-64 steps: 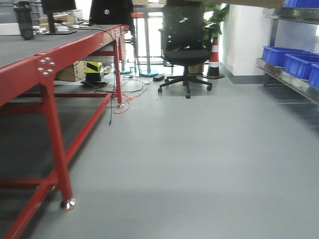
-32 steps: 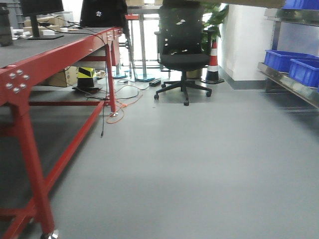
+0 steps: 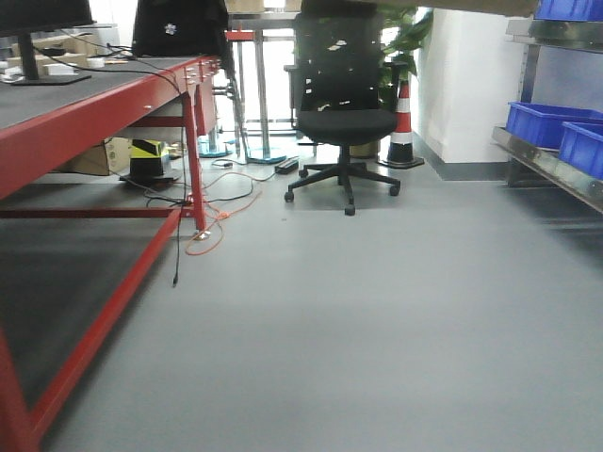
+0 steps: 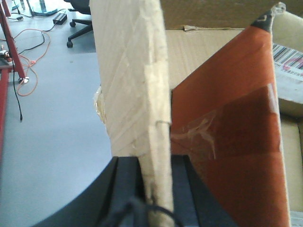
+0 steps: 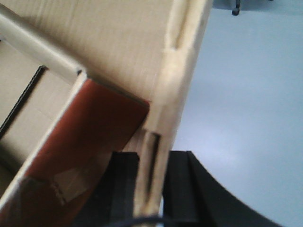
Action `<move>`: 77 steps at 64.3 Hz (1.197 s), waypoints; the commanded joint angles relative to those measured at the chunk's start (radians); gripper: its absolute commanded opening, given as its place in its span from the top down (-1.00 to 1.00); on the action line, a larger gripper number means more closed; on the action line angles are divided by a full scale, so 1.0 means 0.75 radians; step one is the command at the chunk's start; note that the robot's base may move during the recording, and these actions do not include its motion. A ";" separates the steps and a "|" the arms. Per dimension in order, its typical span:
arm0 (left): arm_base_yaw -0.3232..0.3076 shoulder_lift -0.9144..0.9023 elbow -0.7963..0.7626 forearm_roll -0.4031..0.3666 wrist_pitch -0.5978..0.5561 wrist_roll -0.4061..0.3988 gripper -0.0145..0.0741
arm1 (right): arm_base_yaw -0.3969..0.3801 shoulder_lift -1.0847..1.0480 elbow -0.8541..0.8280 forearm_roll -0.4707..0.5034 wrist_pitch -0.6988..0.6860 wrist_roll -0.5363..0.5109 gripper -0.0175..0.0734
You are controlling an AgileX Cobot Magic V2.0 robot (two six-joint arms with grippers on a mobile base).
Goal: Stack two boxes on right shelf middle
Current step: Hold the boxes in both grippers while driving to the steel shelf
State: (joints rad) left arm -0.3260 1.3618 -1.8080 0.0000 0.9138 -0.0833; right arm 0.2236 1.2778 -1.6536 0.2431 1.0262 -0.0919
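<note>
A brown cardboard box is held between both arms. In the left wrist view its pale wall edge (image 4: 142, 94) runs upright and my left gripper (image 4: 156, 189) is shut on it, with a black finger on each side. A reddish inner flap with clear tape (image 4: 227, 132) lies to the right. In the right wrist view my right gripper (image 5: 151, 189) is shut on the opposite box wall (image 5: 182, 71). Other boxes show in the front view. The steel shelf (image 3: 551, 168) runs along the right edge of the front view, with grey floor between it and me.
Blue plastic bins (image 3: 551, 122) sit on the shelf. A red-framed black-topped table (image 3: 104, 113) lines the left side, with cables (image 3: 212, 226) on the floor by its leg. Ahead stand a black office chair (image 3: 344, 122) and a traffic cone (image 3: 403, 122).
The front view has rolled forward: the near red table leg has slid partly out of view on the left, and the chair and cone appear closer. Both grips on the box stay the same.
</note>
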 commanded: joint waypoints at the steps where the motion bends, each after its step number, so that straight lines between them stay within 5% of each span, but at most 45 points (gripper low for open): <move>1: 0.003 -0.027 -0.014 0.019 -0.126 0.001 0.92 | -0.013 -0.010 -0.014 -0.042 -0.013 -0.021 0.95; 77: 0.003 -0.027 -0.014 0.019 -0.126 0.001 0.92 | -0.013 -0.005 -0.014 -0.042 -0.016 -0.021 0.95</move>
State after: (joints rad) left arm -0.3260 1.3618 -1.8080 0.0000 0.9138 -0.0833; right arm 0.2236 1.2831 -1.6536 0.2449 1.0262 -0.0919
